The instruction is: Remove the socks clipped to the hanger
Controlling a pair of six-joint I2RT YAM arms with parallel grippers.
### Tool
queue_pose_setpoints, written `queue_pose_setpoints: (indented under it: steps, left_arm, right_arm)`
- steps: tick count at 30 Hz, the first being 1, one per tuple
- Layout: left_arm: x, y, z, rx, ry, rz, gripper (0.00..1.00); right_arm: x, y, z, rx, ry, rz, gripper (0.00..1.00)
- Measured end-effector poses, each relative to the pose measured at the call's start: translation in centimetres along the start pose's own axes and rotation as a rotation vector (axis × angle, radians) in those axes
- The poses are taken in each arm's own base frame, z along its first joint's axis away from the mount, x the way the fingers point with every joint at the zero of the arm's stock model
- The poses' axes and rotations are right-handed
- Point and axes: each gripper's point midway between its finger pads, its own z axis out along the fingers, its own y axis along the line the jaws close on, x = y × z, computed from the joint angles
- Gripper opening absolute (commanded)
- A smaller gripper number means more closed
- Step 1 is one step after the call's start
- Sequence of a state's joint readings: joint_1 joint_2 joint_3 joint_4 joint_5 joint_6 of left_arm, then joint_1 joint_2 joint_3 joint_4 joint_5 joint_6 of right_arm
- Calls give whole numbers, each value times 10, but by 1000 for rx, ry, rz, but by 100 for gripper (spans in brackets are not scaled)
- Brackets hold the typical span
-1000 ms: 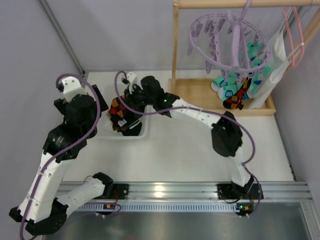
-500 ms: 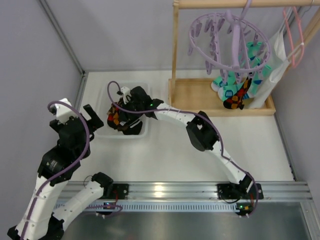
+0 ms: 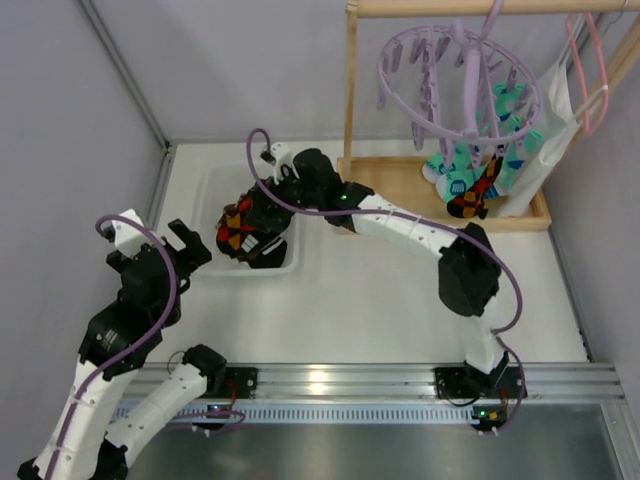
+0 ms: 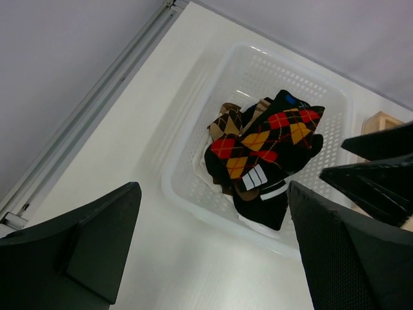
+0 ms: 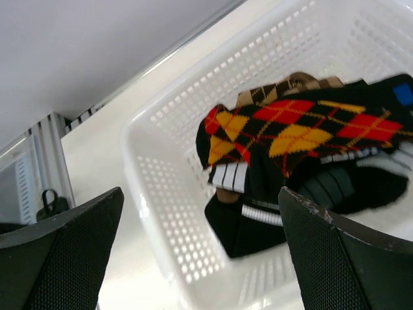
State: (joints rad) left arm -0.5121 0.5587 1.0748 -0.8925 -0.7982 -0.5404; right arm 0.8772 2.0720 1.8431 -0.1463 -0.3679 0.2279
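The lavender ring hanger (image 3: 458, 75) hangs from a wooden rail at the back right. Teal socks (image 3: 452, 178) and one argyle sock (image 3: 476, 196) are clipped to its pegs. My right gripper (image 3: 262, 212) (image 5: 200, 258) hovers open over a white basket (image 3: 212, 190) (image 5: 143, 187), with nothing between its fingers. In the basket lie an argyle sock (image 5: 284, 129) (image 4: 258, 139), a black sock (image 5: 258, 226) and a brown-tan one (image 5: 284, 87). My left gripper (image 3: 170, 245) (image 4: 213, 258) stands open and empty just beyond the basket's near left corner (image 4: 187, 194).
A wooden rack frame (image 3: 350, 90) with a tray base (image 3: 395, 185) holds the rail. A pink wire hanger (image 3: 590, 80) and a white cloth (image 3: 545, 150) hang at the far right. A metal wall strip (image 4: 84, 116) runs along the table's left side.
My right gripper has opened and let the argyle sock go into the basket, then drawn back a little. My left arm has pulled away from the basket towards the near left.
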Motion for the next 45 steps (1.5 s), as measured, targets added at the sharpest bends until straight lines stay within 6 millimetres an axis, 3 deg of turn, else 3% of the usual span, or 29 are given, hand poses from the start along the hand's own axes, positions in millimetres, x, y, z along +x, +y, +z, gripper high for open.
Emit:
queue_pose_setpoints:
  steps: [2, 5, 10, 13, 18, 20, 23, 26, 28, 29, 34, 35, 37, 38, 40, 41, 43, 45]
  left_arm:
    - [3, -2, 1, 12, 5, -3, 98]
    - [12, -10, 3, 56, 25, 6, 98]
    - [44, -29, 11, 145, 110, 69, 98]
    - [67, -43, 16, 206, 186, 113, 98]
    - [81, -57, 17, 263, 237, 140, 98]
    - [83, -60, 16, 282, 249, 146, 98]
    - [86, -63, 15, 303, 263, 154, 98]
    - [87, -65, 14, 313, 268, 156, 98]
    - [87, -66, 14, 320, 270, 155, 98]
    - [87, -66, 13, 324, 273, 155, 98]
    - [89, -68, 12, 338, 281, 158, 98]
    - [90, -69, 12, 342, 283, 159, 98]
    - [91, -69, 12, 346, 288, 162, 98]
    - [91, -70, 12, 348, 290, 164, 98]
    - [92, -70, 12, 349, 294, 167, 98]
    - [92, -70, 12, 350, 295, 167, 98]
    - [93, -71, 12, 349, 296, 171, 98]
    - [94, -71, 13, 347, 301, 175, 98]
  right_arm:
    - [-3, 2, -27, 35, -24, 2, 100]
    - [7, 1, -78, 106, -57, 9, 99]
    - [29, -17, -187, 296, -163, -14, 99]
    - [41, -42, -271, 497, -284, -27, 99]
    - [59, -96, -380, 851, -408, 25, 100]
    - [68, -119, -417, 1008, -426, 63, 99]
    - [84, -145, -453, 1179, -423, 122, 98]
    - [99, -169, -476, 1296, -405, 175, 96]
    - [104, -182, -479, 1323, -389, 190, 93]
    - [104, -189, -477, 1321, -384, 189, 84]
    - [109, -229, -454, 1292, -330, 175, 61]
    - [110, -237, -450, 1293, -324, 170, 51]
    - [112, -247, -447, 1302, -325, 153, 41]
    - [114, -251, -446, 1307, -330, 146, 32]
    - [116, -255, -445, 1313, -341, 130, 23]
    - [115, -255, -445, 1314, -352, 120, 10]
    - [112, -256, -445, 1315, -375, 98, 2]
    - [106, -254, -441, 1304, -406, 76, 0]
